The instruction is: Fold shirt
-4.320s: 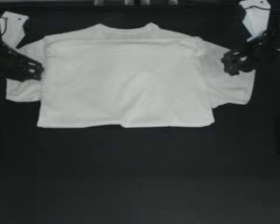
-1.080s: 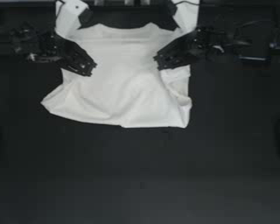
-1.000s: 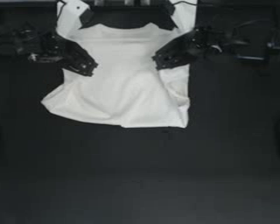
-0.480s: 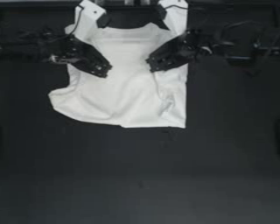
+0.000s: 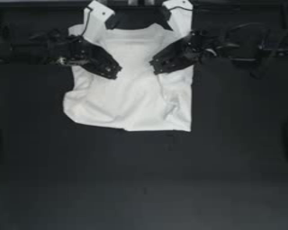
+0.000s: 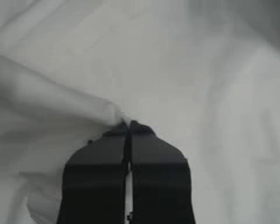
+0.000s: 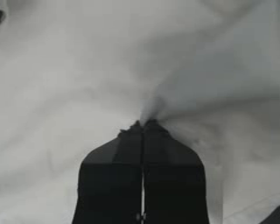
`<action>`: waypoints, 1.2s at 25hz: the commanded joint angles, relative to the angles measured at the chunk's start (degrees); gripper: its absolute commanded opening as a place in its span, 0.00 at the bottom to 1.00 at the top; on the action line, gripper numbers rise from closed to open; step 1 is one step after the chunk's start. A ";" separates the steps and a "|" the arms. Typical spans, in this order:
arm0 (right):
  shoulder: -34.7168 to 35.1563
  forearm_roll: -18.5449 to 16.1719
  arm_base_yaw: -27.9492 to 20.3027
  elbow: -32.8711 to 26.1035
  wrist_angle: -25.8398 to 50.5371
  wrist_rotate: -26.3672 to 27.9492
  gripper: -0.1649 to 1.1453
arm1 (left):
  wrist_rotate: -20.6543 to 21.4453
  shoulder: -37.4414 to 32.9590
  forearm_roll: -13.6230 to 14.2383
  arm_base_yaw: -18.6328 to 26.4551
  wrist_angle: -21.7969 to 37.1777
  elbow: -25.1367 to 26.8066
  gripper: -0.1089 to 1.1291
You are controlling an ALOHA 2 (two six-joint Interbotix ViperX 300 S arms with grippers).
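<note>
Since the earlier frames, both grippers had travelled inward from the table's sides onto the plain white short-sleeved cotton shirt, and the garment, once spread wide, had narrowed as its side portions were drawn toward the middle. From above, the shirt lay on the dark table near the far edge, collar away from the viewer, hem uneven and its right side rumpled; the left gripper sat over the left shoulder area and the right gripper over the right, the two near each other across the chest. Through the left wrist camera, the left gripper had its jaws pressed together on a small raised pleat of cloth. Through the right wrist camera, the right gripper likewise was clamped on a pinched ridge, with creases radiating from it. Judged from this, the fabric was light, limp and non-slippery, would sag and bunch wherever unsupported, and was best held by pinching a fold near a seam or edge at both sides together.
</note>
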 commanded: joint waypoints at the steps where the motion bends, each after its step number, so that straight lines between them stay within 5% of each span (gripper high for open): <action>1: -1.23 0.18 0.09 -0.70 -0.35 -0.09 0.18 | -0.09 -1.41 -0.26 -0.09 -0.79 -1.05 0.21; 6: -1.05 0.00 0.09 -1.05 -2.02 -0.09 0.26 | -0.09 -0.88 -0.26 -0.53 -1.49 -1.23 0.44; 14: -1.23 -0.97 0.09 -2.29 -2.55 -0.18 0.87 | 2.37 -2.29 -0.26 -0.97 -2.46 -2.20 0.81; 30: -7.29 -5.89 0.09 -4.48 5.45 -0.26 0.88 | 11.16 -12.39 -0.18 0.88 7.73 -3.16 0.86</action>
